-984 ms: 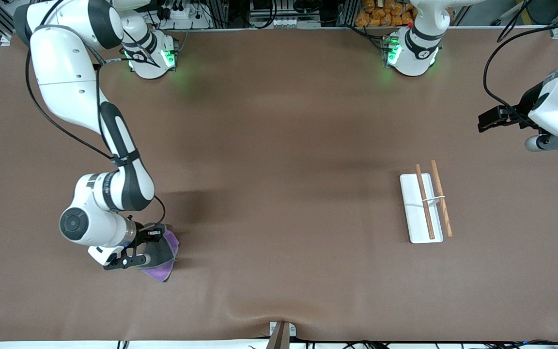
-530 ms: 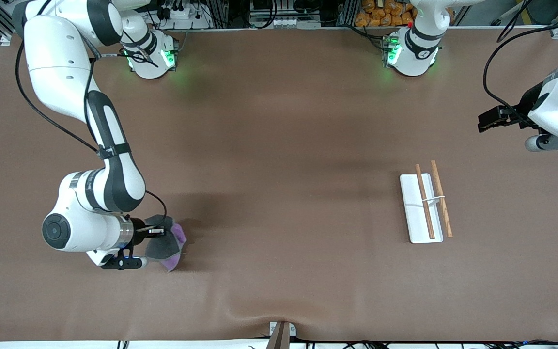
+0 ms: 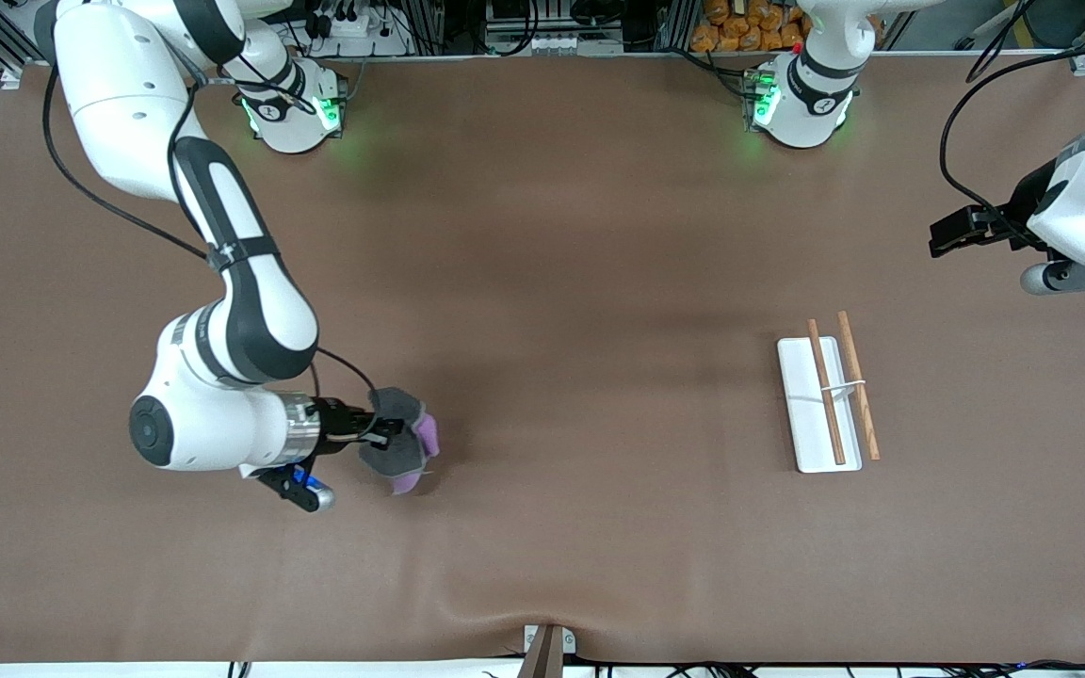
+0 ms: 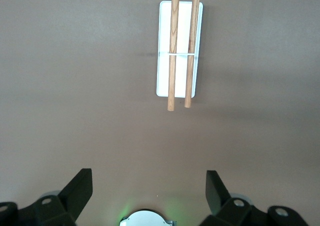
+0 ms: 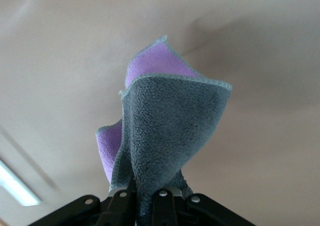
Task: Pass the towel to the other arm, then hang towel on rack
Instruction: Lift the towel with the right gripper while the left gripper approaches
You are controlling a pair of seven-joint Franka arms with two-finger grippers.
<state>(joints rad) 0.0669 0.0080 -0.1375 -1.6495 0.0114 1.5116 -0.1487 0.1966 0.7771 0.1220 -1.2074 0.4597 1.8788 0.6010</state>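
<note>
Two arms are seen at the brown table. The towel is held off the surface by the right gripper, whose jaws are clenched on one bunched edge of it over the right arm's end of the table. In the right wrist view the towel is shown folded and draped from the fingers, with the dark grey face turned outward and the purple face exposed inside the fold and along one edge.

The rack is set flat on the table toward the left arm's end, well apart from the towel; its two brown rods are laid side by side along the white base and are crossed by the thin white piece. The left gripper is parked in the air at the left arm's end of the table, jaws spread wide and empty, and the rack is framed by its wrist camera.
</note>
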